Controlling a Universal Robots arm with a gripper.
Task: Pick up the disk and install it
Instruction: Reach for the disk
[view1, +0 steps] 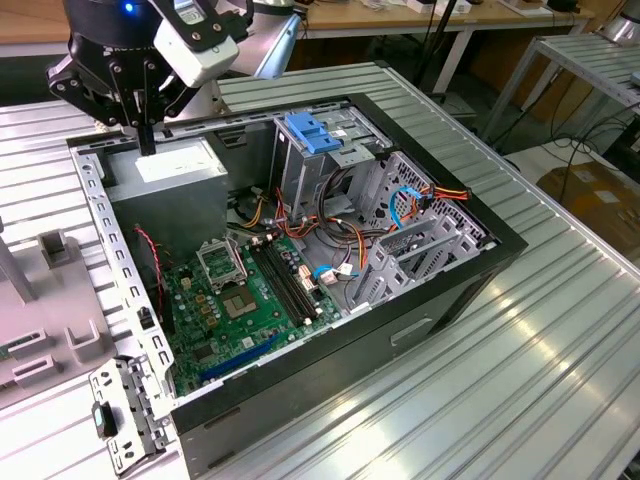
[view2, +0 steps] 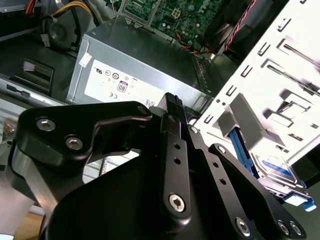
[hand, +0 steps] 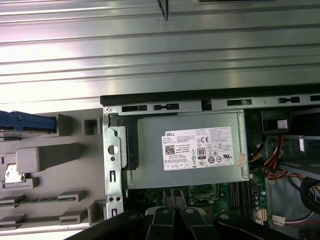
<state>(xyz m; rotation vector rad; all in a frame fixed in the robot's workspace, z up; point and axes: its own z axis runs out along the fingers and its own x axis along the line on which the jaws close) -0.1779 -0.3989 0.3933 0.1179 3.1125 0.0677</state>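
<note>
**One disk in the holder, fingers closed on nothing**

Your fingers (view1: 147, 135) hang over a back corner of the open computer case (view1: 300, 380), just above the grey power supply (view1: 172, 165) with its white sticker. In the exterior view they meet in a single dark tip with nothing between them, so you are carrying nothing. They touch neither the power supply nor the case frame as far as you can see.

The disk (view2: 274, 167) has not been picked up. In the second wrist view you find it outside the case, standing on edge in the pale grey holder (view2: 272, 60), close against a raised grey block (view2: 245, 115). Its white label with the blue band faces sideways, and a blue side rail (view2: 242, 150) runs along the edge nearer the fingers. The disk is apart from your fingers, off to one side of them.

In the first wrist view the holder sits on the ribbed metal worktop (view1: 560, 330), just beside the case's silver rear frame (hand: 113, 165).

Inside the case, the metal drive cage (view1: 300, 175) with its blue handle (view1: 312, 133) stands upright next to the power supply. The green motherboard (view1: 245, 290) lies flat on the case floor, toward the exterior view's left of the cage.
</note>
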